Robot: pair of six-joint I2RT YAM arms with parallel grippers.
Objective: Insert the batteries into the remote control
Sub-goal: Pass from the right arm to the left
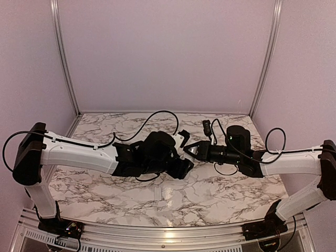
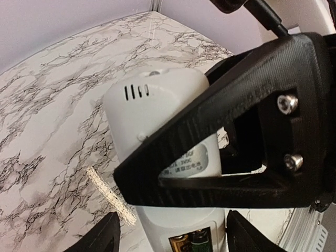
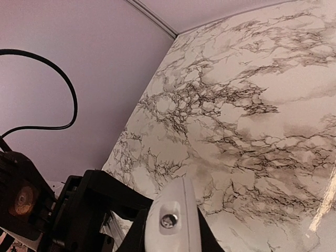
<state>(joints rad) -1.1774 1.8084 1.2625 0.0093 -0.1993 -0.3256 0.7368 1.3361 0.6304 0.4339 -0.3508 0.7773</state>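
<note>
The white remote control (image 2: 157, 115) is held in the air, labelled back towards the left wrist camera. Its open compartment holds the two batteries (image 2: 191, 242) side by side, one gold-and-dark, one dark green. My right gripper (image 1: 190, 150) is shut on the remote; one of its black fingers (image 2: 226, 126) crosses the remote's back. In the right wrist view the remote's end (image 3: 170, 215) sits between the right gripper's (image 3: 170, 241) fingers. My left gripper (image 2: 176, 233) is open, its jaws either side of the remote's lower part, with a gap on the left. In the top view the left gripper (image 1: 182, 167) meets the right one mid-table.
A marble-patterned table (image 1: 220, 189) lies under both arms, with lilac walls on three sides. A short white textured strip (image 2: 110, 195) lies on the table beside the remote. Black cables (image 1: 152, 118) loop over the back of the table.
</note>
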